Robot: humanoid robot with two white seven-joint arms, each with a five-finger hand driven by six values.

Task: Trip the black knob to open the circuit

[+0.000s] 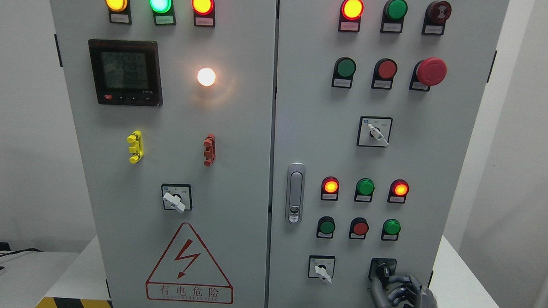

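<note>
The black knob point(382, 270) sits on a black square plate at the bottom right of the right cabinet door point(312, 128). My right hand point(385, 282), dark grey, comes up from the bottom edge just below the knob. Its thumb point(376, 290) reaches up on the knob's lower left. The index finger point(399, 280) curls in from the right, so the two pinch the knob's lower end. The other fingers are curled below. The left hand is out of view.
A white selector switch point(321, 268) is left of the knob. Above it are rows of green and red buttons point(359, 228) and lit lamps point(331, 186). A silver door latch point(295, 192) stands near the door seam. The left door bears a meter point(124, 72) and a warning triangle point(189, 264).
</note>
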